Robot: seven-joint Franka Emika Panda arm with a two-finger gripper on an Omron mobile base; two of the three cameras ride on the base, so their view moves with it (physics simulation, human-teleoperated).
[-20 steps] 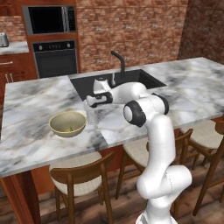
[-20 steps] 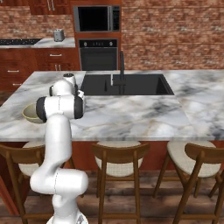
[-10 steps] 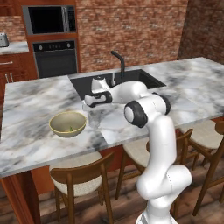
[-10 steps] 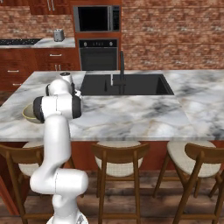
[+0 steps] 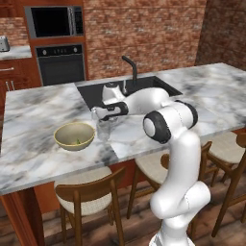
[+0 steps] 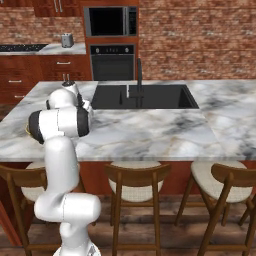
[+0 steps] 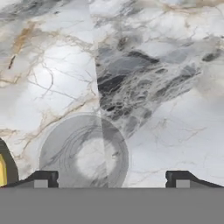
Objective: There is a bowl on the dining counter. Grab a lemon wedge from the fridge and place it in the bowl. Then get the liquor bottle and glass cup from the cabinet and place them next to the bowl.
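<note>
Left base view, left to right: toaster [image 5: 3, 43] on the back counter at far left, oven [image 5: 61, 61] with microwave [image 5: 54, 21] above it in the brick wall; on the marble dining counter [image 5: 29, 153] the tan bowl [image 5: 74, 136] sits upright with a small yellowish bit inside, too small to tell what; just right of the bowl, close but not clearly touching, the clear glass cup [image 5: 104, 129] stands upright on the marble; gripper [image 5: 97, 114] hangs right above the cup, arm reaching in from the right past the black sink [image 5: 126, 90] and faucet [image 5: 130, 67]; wooden stools [image 5: 85, 192] under the counter edge. Right base view: arm mostly hides the bowl and cup at far left, sink mid counter, stools in front. Hand view: bowl rim [image 7: 3, 168] at far left edge, cup [image 7: 84, 154] seen from above as a grey ring on the marble, sitting between the two fingertips [image 7: 41, 178] but nearer the left one, fingers spread wide apart, neither one pinching the glass, cup free on the counter
</note>
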